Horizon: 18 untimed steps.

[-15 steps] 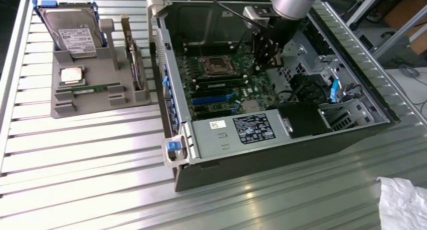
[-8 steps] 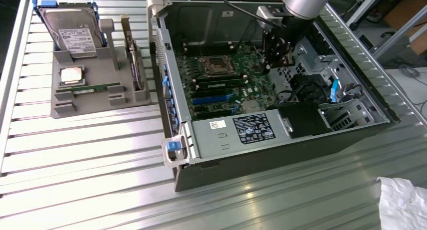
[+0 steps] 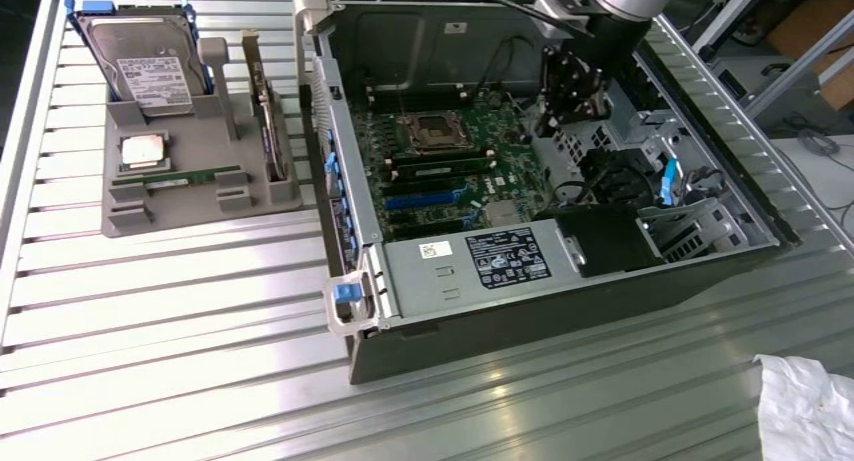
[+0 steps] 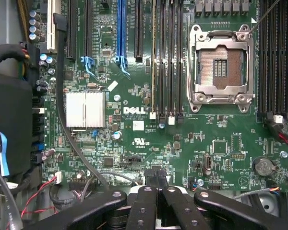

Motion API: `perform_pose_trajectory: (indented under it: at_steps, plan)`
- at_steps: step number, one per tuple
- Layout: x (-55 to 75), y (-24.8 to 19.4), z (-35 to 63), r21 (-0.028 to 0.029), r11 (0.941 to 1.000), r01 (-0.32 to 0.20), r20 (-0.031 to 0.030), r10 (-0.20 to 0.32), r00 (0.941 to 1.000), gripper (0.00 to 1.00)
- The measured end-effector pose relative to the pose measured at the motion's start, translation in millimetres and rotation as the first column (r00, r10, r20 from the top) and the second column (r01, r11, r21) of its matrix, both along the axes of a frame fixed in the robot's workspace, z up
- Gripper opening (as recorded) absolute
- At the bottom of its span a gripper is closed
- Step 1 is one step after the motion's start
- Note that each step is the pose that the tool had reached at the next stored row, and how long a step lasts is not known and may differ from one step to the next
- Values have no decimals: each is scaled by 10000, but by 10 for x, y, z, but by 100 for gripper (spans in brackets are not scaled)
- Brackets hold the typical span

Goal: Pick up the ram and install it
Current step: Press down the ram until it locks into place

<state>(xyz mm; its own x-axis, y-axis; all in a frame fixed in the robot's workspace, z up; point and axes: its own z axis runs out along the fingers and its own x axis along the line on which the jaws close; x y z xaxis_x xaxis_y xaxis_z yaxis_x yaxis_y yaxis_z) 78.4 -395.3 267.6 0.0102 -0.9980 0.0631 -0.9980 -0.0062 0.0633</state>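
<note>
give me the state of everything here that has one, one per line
computer case: lying on its side, open
cpu socket: empty, frame closed
ram: on edge in the grey tray, not picked up
second ram: seated in a motherboard slot
hard drive: standing tilted in the tray
processor chip: resting in the tray
hand: shut, holding nothing, above the motherboard

case walls, black cables crowd motherboard
</note>
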Motion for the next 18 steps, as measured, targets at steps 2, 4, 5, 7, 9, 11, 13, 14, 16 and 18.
perform_pose_trajectory:
  at_steps: [2, 4, 5, 7, 9, 11, 13, 14, 16, 18]
  plan:
    - [1, 0, 72, -1, 10000, 1, 0, -1, 10000, 11]
    - [1, 0, 116, 2, 10000, 1, 0, -1, 10000, 11]
    - [1, 0, 131, 1, 10000, 1, 0, -1, 10000, 11]
    - [1, 0, 158, 1, 10000, -1, 3, 1, 10000, 11]
    - [1, 0, 175, 3, 10000, 0, 4, 0, 10000, 11]
    - [1, 0, 176, 1, 10000, 0, 4, 0, 10000, 11]
    - [1, 0, 176, 1, 10000, 1, 4, -1, 10000, 11]
    - [1, 0, 176, 0, 10000, 7, 5, -7, 10000, 11]
    - [1, 0, 176, 0, 10000, 93, 4, -93, 10000, 11]
    - [1, 0, 176, 0, 9997, 242, 4, -242, 9997, 11]
